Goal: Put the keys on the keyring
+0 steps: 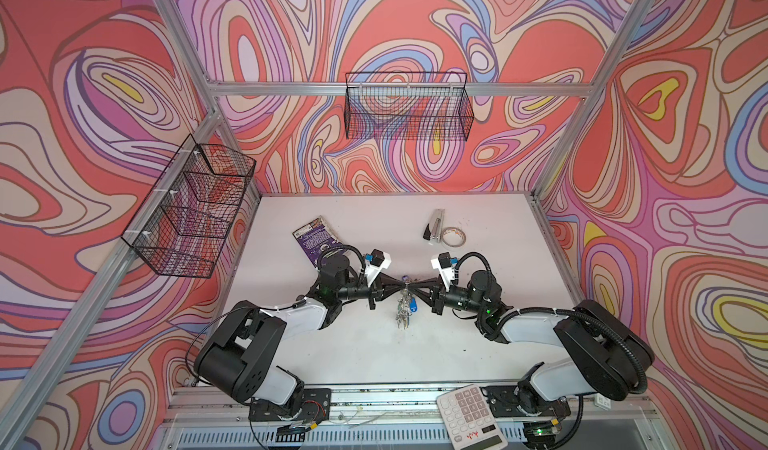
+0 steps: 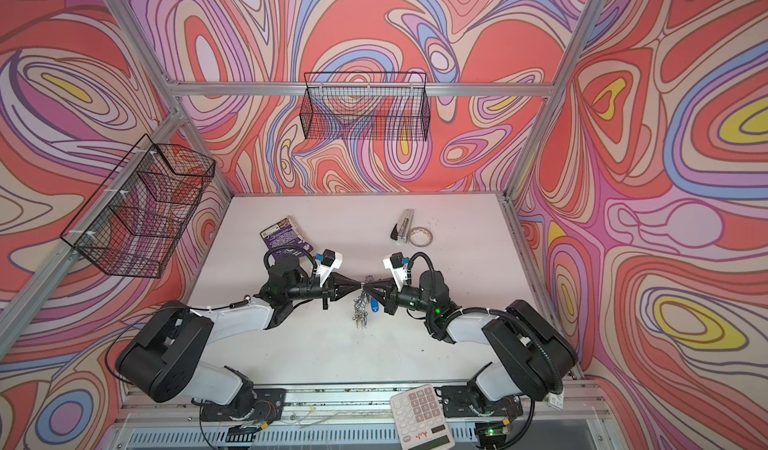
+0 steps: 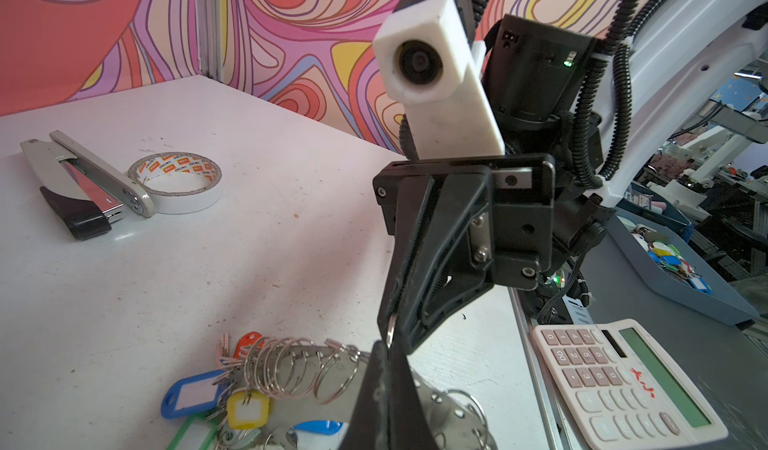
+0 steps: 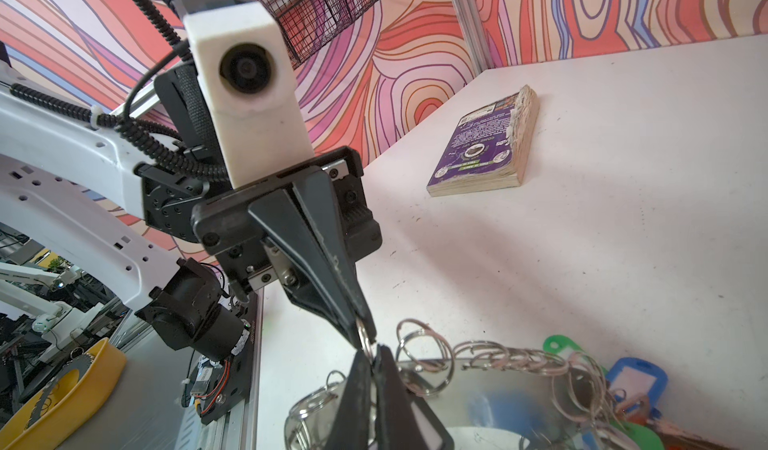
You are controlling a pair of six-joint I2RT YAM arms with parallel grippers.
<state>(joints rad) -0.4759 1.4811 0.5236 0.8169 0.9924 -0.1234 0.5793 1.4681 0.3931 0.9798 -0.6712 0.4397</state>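
Grey keyring (image 4: pixel 498 394), blue tag (image 3: pixel 191 394), yellow tag (image 3: pixel 248 408), purple book (image 4: pixel 478 152), white table (image 3: pixel 166 281), coral-and-lilac swirled walls (image 1: pixel 124 94).

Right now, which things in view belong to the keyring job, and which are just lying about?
Job: keyring with its tagged keys; split ring pinched between left gripper and right gripper, both shut.
Lying about: stapler, tape, book, calculator.
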